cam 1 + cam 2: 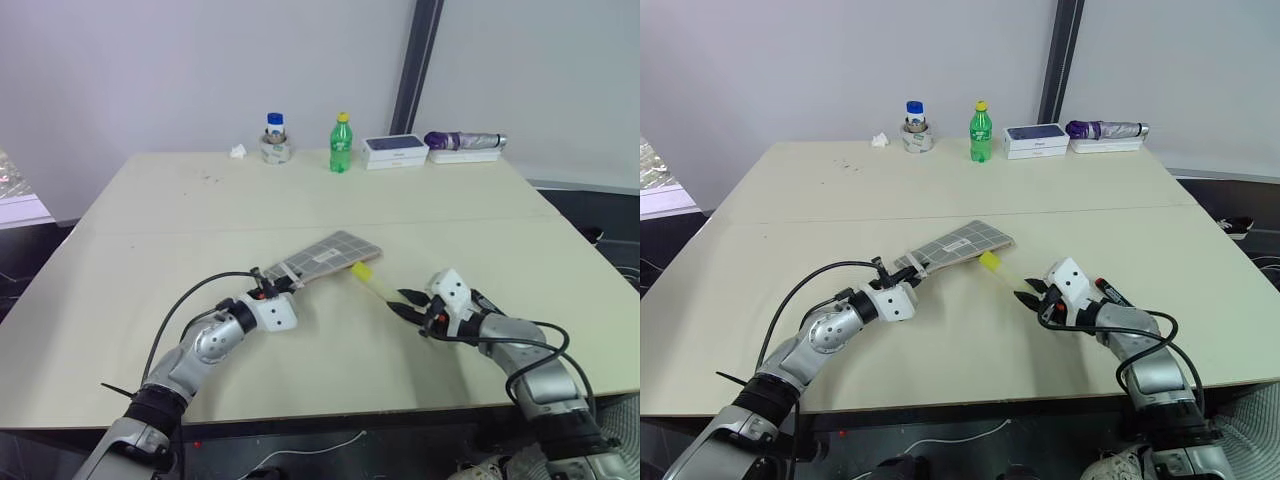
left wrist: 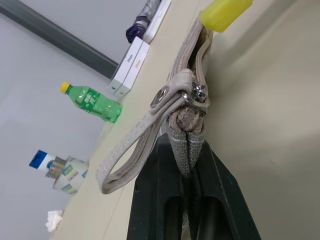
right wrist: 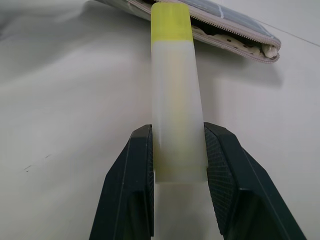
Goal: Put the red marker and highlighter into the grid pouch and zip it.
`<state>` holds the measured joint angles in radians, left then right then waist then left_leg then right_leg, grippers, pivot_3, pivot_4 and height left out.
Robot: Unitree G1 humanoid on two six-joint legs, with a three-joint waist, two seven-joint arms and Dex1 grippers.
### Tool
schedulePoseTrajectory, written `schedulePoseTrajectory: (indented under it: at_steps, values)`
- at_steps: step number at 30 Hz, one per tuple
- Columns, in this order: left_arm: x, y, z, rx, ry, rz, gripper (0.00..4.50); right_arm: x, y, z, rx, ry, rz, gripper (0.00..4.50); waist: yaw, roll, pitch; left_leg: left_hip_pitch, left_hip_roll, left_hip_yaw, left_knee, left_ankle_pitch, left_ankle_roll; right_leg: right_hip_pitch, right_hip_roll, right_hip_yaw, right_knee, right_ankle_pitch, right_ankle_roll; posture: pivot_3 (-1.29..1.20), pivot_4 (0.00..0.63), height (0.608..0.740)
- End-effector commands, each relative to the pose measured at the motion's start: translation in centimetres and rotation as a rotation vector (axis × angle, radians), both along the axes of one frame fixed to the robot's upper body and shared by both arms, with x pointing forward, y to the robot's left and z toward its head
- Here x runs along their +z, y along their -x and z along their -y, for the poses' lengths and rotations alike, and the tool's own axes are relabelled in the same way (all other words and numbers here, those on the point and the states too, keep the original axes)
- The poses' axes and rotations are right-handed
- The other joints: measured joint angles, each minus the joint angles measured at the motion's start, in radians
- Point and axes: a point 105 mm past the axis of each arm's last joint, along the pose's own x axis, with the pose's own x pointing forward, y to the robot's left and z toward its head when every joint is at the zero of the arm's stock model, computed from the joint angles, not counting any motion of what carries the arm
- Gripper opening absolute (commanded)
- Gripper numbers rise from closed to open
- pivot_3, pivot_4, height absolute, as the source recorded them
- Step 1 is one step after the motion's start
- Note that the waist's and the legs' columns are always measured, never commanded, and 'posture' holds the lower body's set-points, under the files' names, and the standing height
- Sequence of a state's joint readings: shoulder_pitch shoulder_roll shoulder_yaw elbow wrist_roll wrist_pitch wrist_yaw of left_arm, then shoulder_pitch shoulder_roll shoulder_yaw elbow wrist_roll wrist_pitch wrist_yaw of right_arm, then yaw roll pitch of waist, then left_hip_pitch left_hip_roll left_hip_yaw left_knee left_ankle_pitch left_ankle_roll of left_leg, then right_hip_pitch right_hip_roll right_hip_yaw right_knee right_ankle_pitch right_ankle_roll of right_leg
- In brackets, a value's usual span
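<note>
Right hand (image 3: 178, 155) clamped on highlighter (image 3: 175, 95), cap at grid pouch (image 3: 235, 30) mouth; left hand (image 2: 186, 165) pinching pouch's end.

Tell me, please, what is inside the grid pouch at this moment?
The grid pouch gapes along its zipper, showing only dotted lining. The highlighter, gripped in the right hand, has its yellow cap at the opening. Deeper contents are covered.

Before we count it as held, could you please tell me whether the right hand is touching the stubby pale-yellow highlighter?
Touching. The right wrist view shows the right hand with both black fingers pressed against the highlighter's barrel, no gap either side.
</note>
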<state>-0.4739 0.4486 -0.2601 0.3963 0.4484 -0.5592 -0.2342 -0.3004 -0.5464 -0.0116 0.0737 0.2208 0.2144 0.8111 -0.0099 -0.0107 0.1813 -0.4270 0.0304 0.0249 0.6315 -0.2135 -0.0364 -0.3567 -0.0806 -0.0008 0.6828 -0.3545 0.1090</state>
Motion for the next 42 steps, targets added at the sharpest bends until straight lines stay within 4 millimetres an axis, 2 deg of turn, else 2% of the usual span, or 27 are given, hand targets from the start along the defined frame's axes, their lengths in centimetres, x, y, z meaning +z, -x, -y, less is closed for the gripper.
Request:
schedulePoseTrajectory:
  at_steps: [1, 9, 16, 20, 23, 27, 30, 35, 38, 42]
  values:
    - [1.5, 0.0, 0.2, -0.010, 0.020, 0.053, 0.00, 1.5, -0.1, -0.4, 0.018, 0.006, 0.057, 0.85, 0.000, 0.000, 0.000, 0.000, 0.000, 0.000, 0.000, 0.000, 0.000, 0.000, 0.000, 0.000, 0.000, 0.000, 0.000, 0.00, 0.150, 0.740]
    - [1.1, 0.5, 0.5, -0.043, -0.022, 0.059, 0.00, 2.1, -0.5, -1.4, 0.037, 0.004, 0.086, 0.85, -0.001, 0.000, 0.000, 0.000, 0.000, 0.000, 0.000, 0.000, 0.000, 0.000, 0.000, 0.000, 0.000, 0.000, 0.000, 0.00, 0.150, 0.740]
    - [0.9, 1.1, 1.2, -0.081, -0.022, 0.053, 0.00, 2.0, -1.4, -2.4, 0.055, 0.061, 0.112, 0.85, 0.001, 0.000, 0.000, 0.000, 0.000, 0.000, 0.000, 0.000, 0.000, 0.000, 0.000, 0.000, 0.000, 0.000, 0.000, 0.00, 0.150, 0.740]
    - [0.7, 1.6, 1.6, -0.121, -0.052, 0.060, 0.00, 2.7, -1.6, -3.1, 0.096, 0.114, 0.168, 0.85, 0.000, 0.000, 0.000, 0.000, 0.000, 0.000, 0.000, 0.000, 0.000, 0.000, 0.000, 0.000, 0.000, 0.000, 0.000, 0.00, 0.150, 0.740]
    - [1.0, 2.2, 1.9, -0.174, -0.064, 0.066, 0.00, 4.0, -1.4, -4.5, 0.196, 0.256, 0.285, 0.85, -0.003, 0.000, 0.000, 0.000, -0.001, 0.000, 0.000, 0.000, 0.000, -0.001, 0.000, 0.000, 0.000, 0.000, 0.000, 0.00, 0.150, 0.740]
    - [1.3, 3.4, 2.8, -0.276, -0.093, 0.067, 0.00, 4.6, -1.5, -6.0, 0.326, 0.519, 0.452, 0.85, -0.002, 0.000, 0.000, 0.000, -0.001, 0.000, 0.000, 0.000, 0.000, -0.001, 0.000, 0.000, 0.000, 0.000, 0.000, 0.00, 0.150, 0.740]
    - [1.1, 4.1, 3.2, -0.335, -0.116, 0.048, 0.00, 4.9, -1.5, -6.6, 0.386, 0.615, 0.501, 0.85, -0.001, 0.000, 0.000, 0.000, -0.001, 0.000, 0.000, 0.000, 0.000, -0.001, 0.000, 0.000, 0.000, 0.000, 0.000, 0.00, 0.150, 0.740]
    - [1.5, 3.5, 2.0, -0.338, -0.094, -0.017, 0.00, 4.7, -0.9, -6.4, 0.454, 0.712, 0.525, 0.85, 0.001, 0.000, 0.000, 0.000, 0.000, 0.001, 0.000, 0.000, 0.000, 0.000, 0.000, 0.000, 0.000, 0.000, 0.000, 0.00, 0.150, 0.740]
    - [2.2, 2.7, 1.4, -0.313, -0.037, -0.063, 0.00, 4.4, -0.8, -6.6, 0.464, 0.705, 0.514, 0.85, -0.001, 0.000, 0.000, 0.000, 0.000, 0.000, 0.000, 0.000, 0.000, 0.000, 0.000, 0.000, 0.000, 0.000, 0.000, 0.00, 0.150, 0.740]
    - [2.2, 1.9, 0.1, -0.281, -0.002, -0.124, 0.00, 4.7, -0.8, -6.3, 0.445, 0.690, 0.514, 0.85, -0.001, 0.000, 0.000, 0.000, 0.000, 0.000, 0.000, 0.000, 0.000, 0.000, 0.000, 0.000, 0.000, 0.000, 0.000, 0.00, 0.150, 0.740]
